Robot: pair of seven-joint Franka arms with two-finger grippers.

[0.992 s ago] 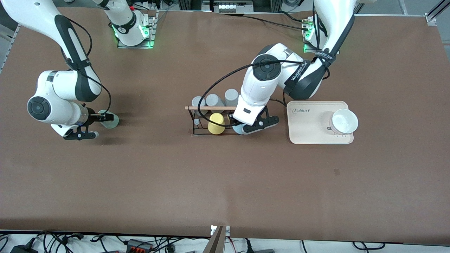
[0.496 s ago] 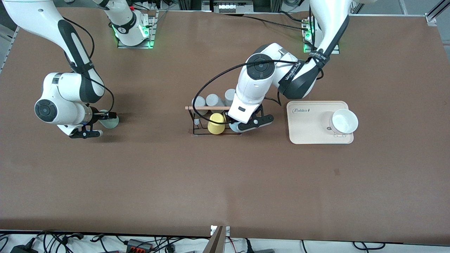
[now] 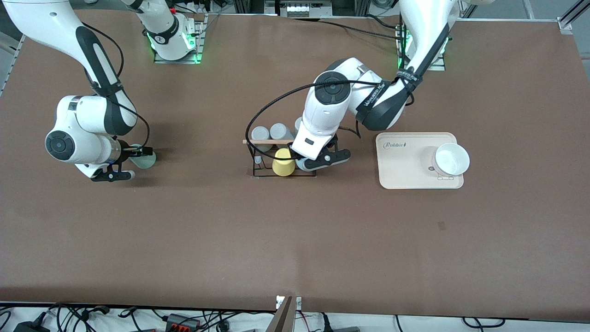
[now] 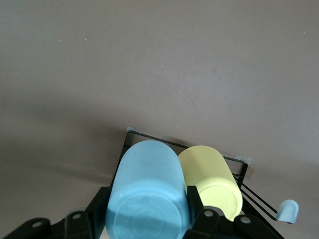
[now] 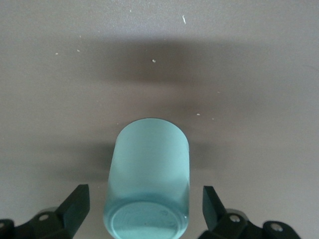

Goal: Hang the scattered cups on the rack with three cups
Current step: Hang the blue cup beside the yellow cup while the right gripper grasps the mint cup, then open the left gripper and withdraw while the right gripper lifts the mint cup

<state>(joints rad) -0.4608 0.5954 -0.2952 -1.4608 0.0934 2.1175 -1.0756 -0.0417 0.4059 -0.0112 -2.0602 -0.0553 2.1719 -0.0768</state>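
Light blue tumbler clamped in left hand, beside yellow cup

Broad brown surface covered by a matte sheet that fills nearly the whole front view, evenly lit, with soft shadows beneath raised objects. A small dark mark lies toward the left arm's end. Along the edge farthest from the front camera run grey metal framing and black cables. Along the nearest edge, a pale strip carries tangled dark cables and adapters, with a metal bracket at its midpoint.
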